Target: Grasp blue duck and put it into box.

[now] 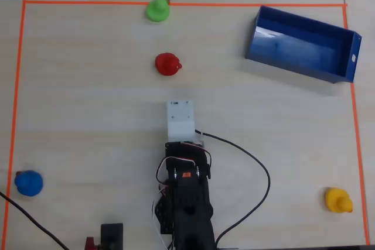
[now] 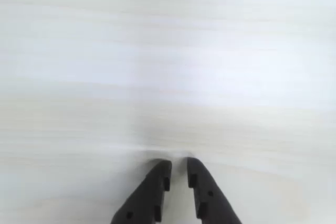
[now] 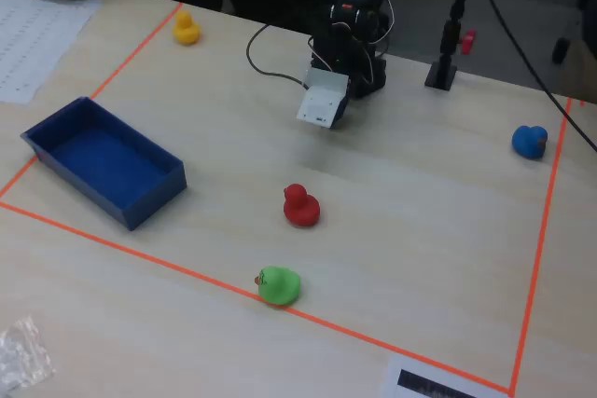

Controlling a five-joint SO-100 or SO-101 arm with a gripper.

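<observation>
The blue duck (image 1: 28, 182) sits near the lower-left corner of the taped area in the overhead view, and at the far right (image 3: 529, 142) in the fixed view. The dark blue box (image 1: 293, 67) lies open-topped and empty at the upper right of the overhead view, at the left (image 3: 154, 198) in the fixed view. My arm is folded at the table's middle edge, under its white camera mount (image 1: 180, 120). In the wrist view my gripper (image 2: 178, 162) points at bare table, its black fingers (image 2: 157, 187) almost together with nothing between them. Both duck and box are far from it.
A red duck (image 1: 168, 64) sits just ahead of the arm, a green duck (image 1: 157, 10) on the far tape line, and a yellow duck (image 1: 338, 199) at the lower right. Orange tape (image 1: 13, 86) frames the work area. A black cable (image 1: 258, 168) loops beside the arm.
</observation>
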